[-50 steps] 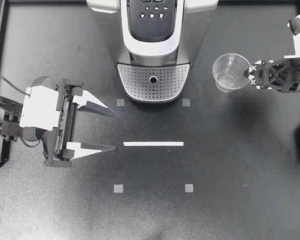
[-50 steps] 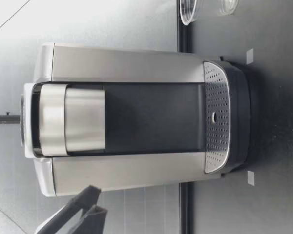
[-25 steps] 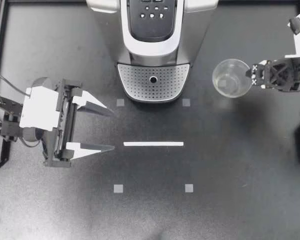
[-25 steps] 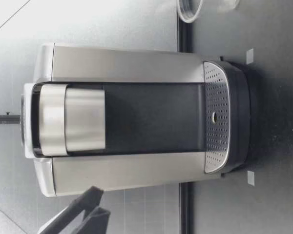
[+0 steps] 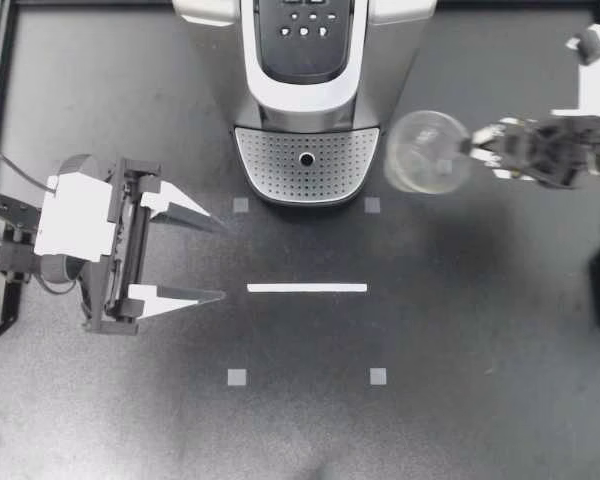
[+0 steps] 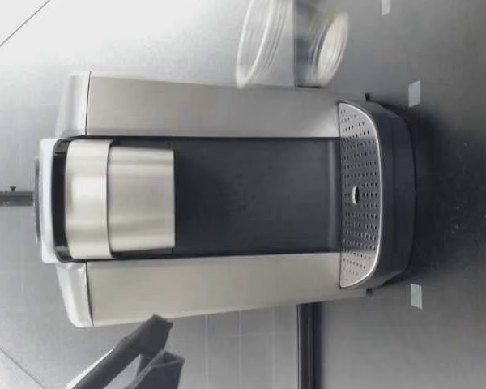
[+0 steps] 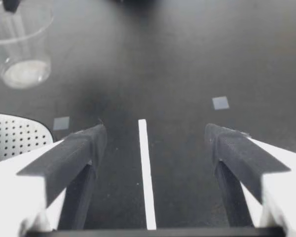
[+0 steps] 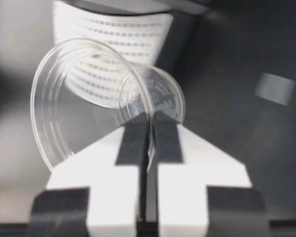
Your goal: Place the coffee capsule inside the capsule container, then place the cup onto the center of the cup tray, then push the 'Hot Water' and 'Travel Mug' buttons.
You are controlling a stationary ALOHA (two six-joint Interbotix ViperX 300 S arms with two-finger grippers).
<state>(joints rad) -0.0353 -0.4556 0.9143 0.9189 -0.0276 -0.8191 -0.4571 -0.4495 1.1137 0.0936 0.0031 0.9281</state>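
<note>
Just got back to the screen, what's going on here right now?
My right pincer is shut on the rim of the clear cup, holding it tilted above the table beside the coffee machine, not yet on the cup tray. My left pincer hangs open over the table, holding nothing.

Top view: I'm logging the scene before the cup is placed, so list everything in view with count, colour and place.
Coffee machine: one, silver and black, table's far middle.
Cup tray: one, silver, perforated, at the machine's foot.
Cup: one, clear, beside the tray, pinched at its rim.
Tape strip: one, white, table middle.
Tape squares: four, grey, around the strip.
Table: one, black.
Left gripper: open, beside the strip.
Right gripper: shut on the cup.
</note>
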